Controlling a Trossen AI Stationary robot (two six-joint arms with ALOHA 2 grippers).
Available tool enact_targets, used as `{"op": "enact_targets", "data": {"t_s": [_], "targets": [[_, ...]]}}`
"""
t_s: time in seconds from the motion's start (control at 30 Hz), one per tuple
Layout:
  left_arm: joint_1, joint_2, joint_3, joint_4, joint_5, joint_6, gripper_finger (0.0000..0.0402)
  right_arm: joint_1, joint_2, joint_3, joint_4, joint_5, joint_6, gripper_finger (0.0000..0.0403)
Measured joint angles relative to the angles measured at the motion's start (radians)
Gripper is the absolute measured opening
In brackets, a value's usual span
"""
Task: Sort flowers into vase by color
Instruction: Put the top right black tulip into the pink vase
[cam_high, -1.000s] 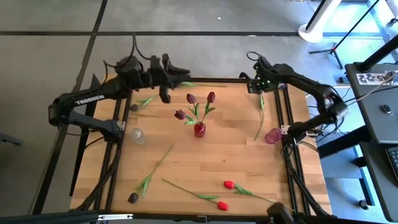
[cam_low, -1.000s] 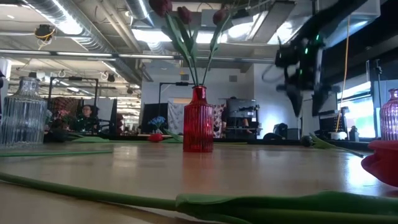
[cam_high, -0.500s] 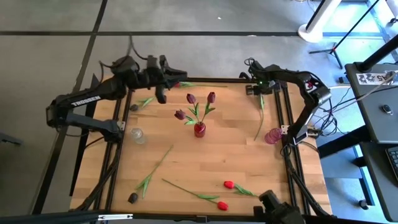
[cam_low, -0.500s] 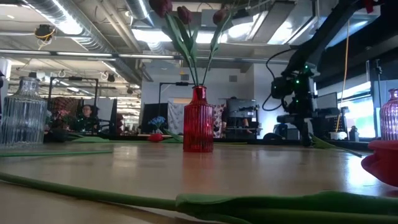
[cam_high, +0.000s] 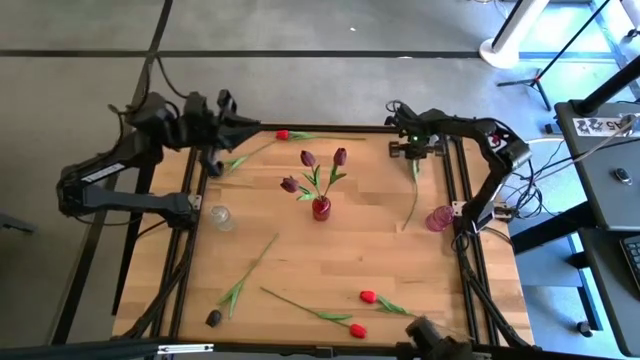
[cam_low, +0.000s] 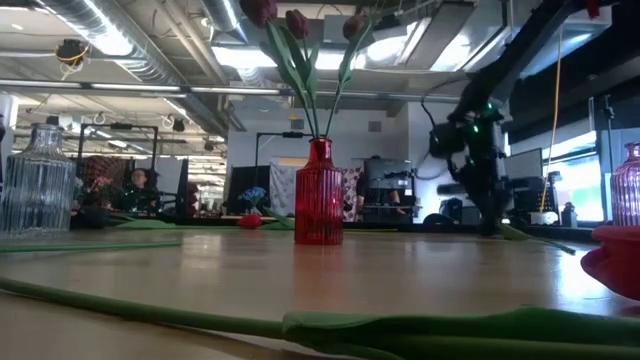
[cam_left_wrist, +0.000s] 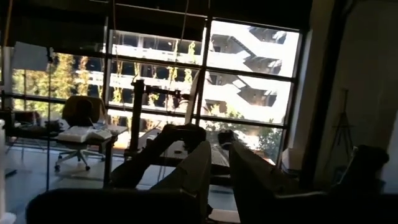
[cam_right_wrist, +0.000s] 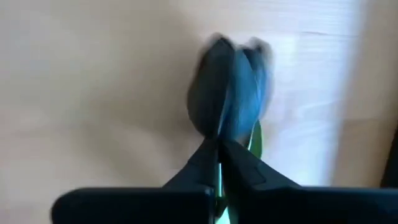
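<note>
A near-black tulip lies at the table's far right, its bud (cam_right_wrist: 227, 93) just past my right gripper (cam_right_wrist: 219, 146), which is shut on it (cam_high: 414, 152). Its stem (cam_high: 410, 200) runs toward the near edge. My left gripper (cam_high: 245, 125) hovers level over the far left corner. Its fingers stand a narrow gap apart (cam_left_wrist: 219, 168) with nothing between them. The red vase (cam_high: 321, 208) at mid-table holds three maroon tulips (cam_high: 308, 158). A red tulip (cam_high: 283, 134) lies along the far edge. My right gripper pinches the near-black tulip's stem (cam_right_wrist: 219, 177) right under the bud, between its two fingers. The fingers come from above, pointing down at the table. The bud shows just beyond the fingertips. Bud and stem lie on the tabletop.
A clear glass vase (cam_high: 220, 217) stands at the left and a pink vase (cam_high: 437, 218) at the right edge. More tulips lie loose: one by the far left corner (cam_high: 235, 160), a dark-budded one (cam_high: 245, 270) and two red ones (cam_high: 367, 297) (cam_high: 357, 330) near the front.
My right gripper has come down at the far right onto the near-black tulip. My left gripper has drawn back from the far edge toward the table's far left corner, uncovering the red tulip that lies along the far edge.
</note>
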Motion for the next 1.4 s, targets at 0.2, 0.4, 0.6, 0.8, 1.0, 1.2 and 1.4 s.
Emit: {"op": "enact_targets", "data": {"t_s": [0.2, 0.4, 0.6, 0.8, 1.0, 1.2, 1.4], "targets": [[-0.045, -0.055, 0.000, -0.084, 0.066, -0.023, 0.0055, 0.196, -0.216, 0.061, -0.001, 0.069, -0.005, 0.0005], [-0.102, -0.078, 0.000, -0.119, 0.067, 0.022, 0.0055, 0.426, -0.524, 0.109, -0.004, 0.196, -0.030, 0.0003], [-0.144, -0.098, 0.000, -0.112, 0.062, 0.058, 0.0055, 0.692, -0.796, 0.109, -0.048, 0.403, -0.154, 0.0001], [-0.144, -0.098, 0.000, -0.112, 0.052, 0.058, 0.0055, 0.839, -0.975, 0.110, 0.018, 0.496, -0.311, 0.0001], [-0.144, -0.064, 0.000, -0.015, -0.041, 0.008, 0.0055, 0.847, -1.120, 0.110, -0.015, 0.465, -0.464, 0.0001], [-0.144, -0.005, 0.000, 0.130, -0.157, -0.054, 0.0055, 0.847, -1.251, 0.109, -0.054, 0.334, -0.586, 0.0001], [-0.144, 0.003, -0.001, 0.166, -0.295, -0.097, 0.0055, 0.847, -1.317, 0.109, -0.048, 0.188, -0.710, 0.0001]]}}
